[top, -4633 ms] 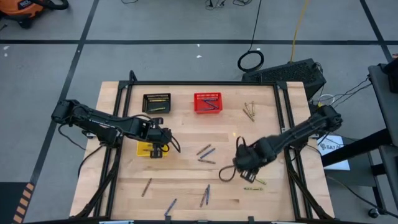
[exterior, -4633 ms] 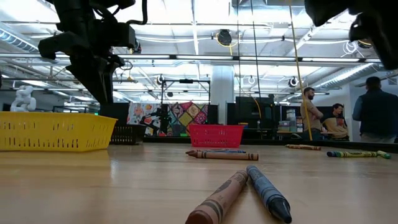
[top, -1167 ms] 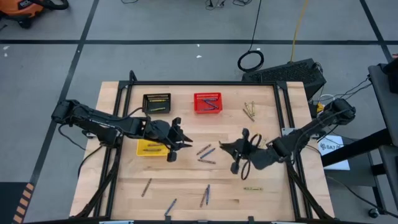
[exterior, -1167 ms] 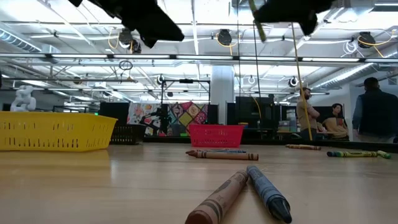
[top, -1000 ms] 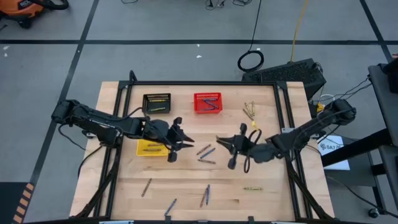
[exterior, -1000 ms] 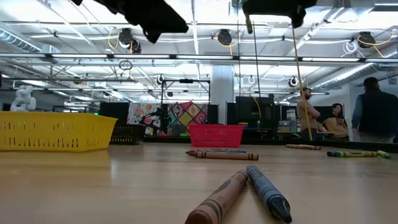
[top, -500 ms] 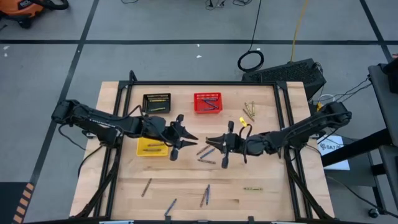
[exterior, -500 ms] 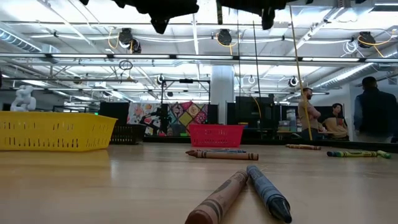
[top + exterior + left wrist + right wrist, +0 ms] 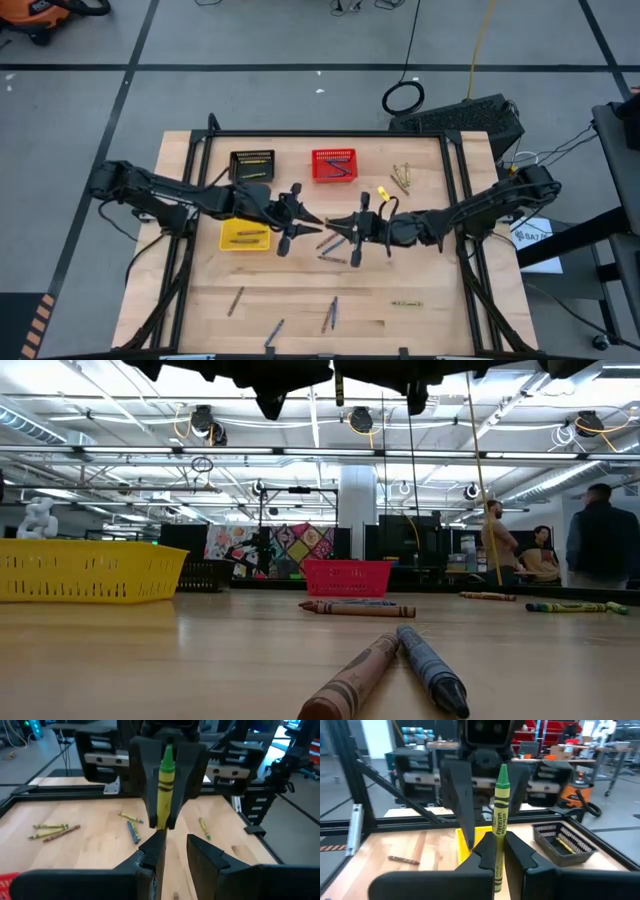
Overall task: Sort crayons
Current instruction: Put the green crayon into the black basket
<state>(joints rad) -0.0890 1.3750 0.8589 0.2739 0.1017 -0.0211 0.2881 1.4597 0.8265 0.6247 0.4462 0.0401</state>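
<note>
Since the earlier pictures, drawn inward from either side and now tip to tip above the middle of the table (image 9: pixel 430 300) — left gripper (image 9: pixel 312 222) reaching from the yellow basket (image 9: pixel 243 237), right gripper (image 9: pixel 340 226) brought across from the table's right part. Clamped in the right gripper: a yellow-green crayon (image 9: pixel 499 822), gripped by its lower part, most of its length standing free beyond the right gripper (image 9: pixel 499 851); seen from the left wrist, the same yellow-green crayon (image 9: pixel 164 787) just past the left gripper (image 9: pixel 175 847), whose fingers stand parted with nothing between them.

Looks like a hand-over in mid-air, bound presumably for the yellow basket (image 9: pixel 465 840), where other crayons already lie. To do it well: slide the parted left fingers (image 9: pixel 152 851) either side of the free length, clear of the right fingertips; square them to the stick, not across its point; close fully before the right lets go; only then draw apart along the crayon's own line, so no twist or drop.

Elsewhere on the wood: a few loose crayons (image 9: pixel 332 246) just beneath the two grippers, a brown and a blue pair (image 9: pixel 400 665) close to the low camera, a yellow-green cluster (image 9: pixel 402 179) near the far right, others along the near edge; black basket (image 9: pixel 251 165) and red basket (image 9: pixel 333 165) at the far side.
</note>
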